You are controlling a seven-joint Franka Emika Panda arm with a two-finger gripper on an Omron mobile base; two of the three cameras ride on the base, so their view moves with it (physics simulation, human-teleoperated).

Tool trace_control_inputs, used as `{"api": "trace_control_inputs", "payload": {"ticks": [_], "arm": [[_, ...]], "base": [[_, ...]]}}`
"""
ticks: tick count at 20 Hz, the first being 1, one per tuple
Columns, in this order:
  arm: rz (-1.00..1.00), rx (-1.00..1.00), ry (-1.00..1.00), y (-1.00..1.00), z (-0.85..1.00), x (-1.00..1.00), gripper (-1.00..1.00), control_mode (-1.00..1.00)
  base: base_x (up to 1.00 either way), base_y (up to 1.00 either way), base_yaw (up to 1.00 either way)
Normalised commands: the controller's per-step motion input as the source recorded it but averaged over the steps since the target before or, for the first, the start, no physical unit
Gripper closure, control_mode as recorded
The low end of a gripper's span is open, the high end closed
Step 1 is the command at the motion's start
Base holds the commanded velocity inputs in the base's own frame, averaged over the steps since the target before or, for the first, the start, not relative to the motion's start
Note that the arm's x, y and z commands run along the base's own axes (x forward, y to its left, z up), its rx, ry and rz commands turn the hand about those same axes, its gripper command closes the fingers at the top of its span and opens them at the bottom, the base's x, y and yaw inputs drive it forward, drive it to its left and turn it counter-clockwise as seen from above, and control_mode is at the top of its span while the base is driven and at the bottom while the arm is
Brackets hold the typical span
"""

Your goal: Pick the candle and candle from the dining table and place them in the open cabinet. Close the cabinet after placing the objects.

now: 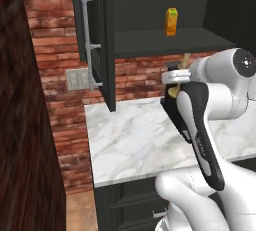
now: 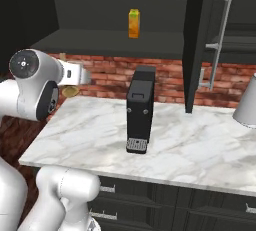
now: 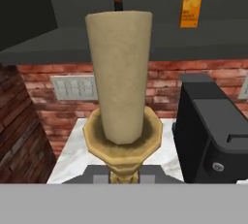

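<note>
A cream candle (image 3: 118, 77) on a brass-gold stemmed holder (image 3: 122, 138) stands upright in my gripper (image 1: 176, 78), which is shut on the holder's stem. The held candle (image 2: 63, 56) hangs over the left end of the worktop, just below the shelf's level. The black cabinet (image 1: 170, 40) is open above it, its dark inner shelf (image 2: 115, 37) bare except for a carton. One door (image 1: 107, 45) with a silver bar handle (image 1: 90, 45) swings out on the left, and the other door (image 2: 196, 40) on the right. The dining table is out of view.
An amber-orange carton (image 1: 171, 21) stands on the shelf. A black coffee machine (image 2: 140, 107) sits on the marble worktop (image 2: 200, 145) with dark drawers, close to the right of the candle. A pale grey cone-shaped thing (image 2: 247, 107) is at the far right. Brick wall with an outlet (image 1: 76, 79) behind.
</note>
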Motion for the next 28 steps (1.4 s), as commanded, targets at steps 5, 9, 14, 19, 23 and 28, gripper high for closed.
{"api": "trace_control_inputs", "payload": {"ticks": [5,9,14,19,23,28], "arm": [[0.00,0.00,0.00,0.00,0.22,0.15,1.00,-1.00],[0.00,0.00,0.00,0.00,0.17,0.15,1.00,-1.00],[0.00,0.00,0.00,0.04,0.13,0.20,1.00,-1.00],[0.00,0.00,0.00,0.17,0.29,0.30,1.00,-1.00],[0.00,0.00,0.00,0.14,0.37,0.09,1.00,-1.00],[0.00,0.00,0.00,0.15,0.19,0.26,1.00,-1.00]], "base": [[0.00,0.00,0.00],[0.00,0.00,0.00],[0.00,0.00,0.00],[0.00,0.00,0.00],[0.00,0.00,0.00],[0.00,0.00,0.00]]}}
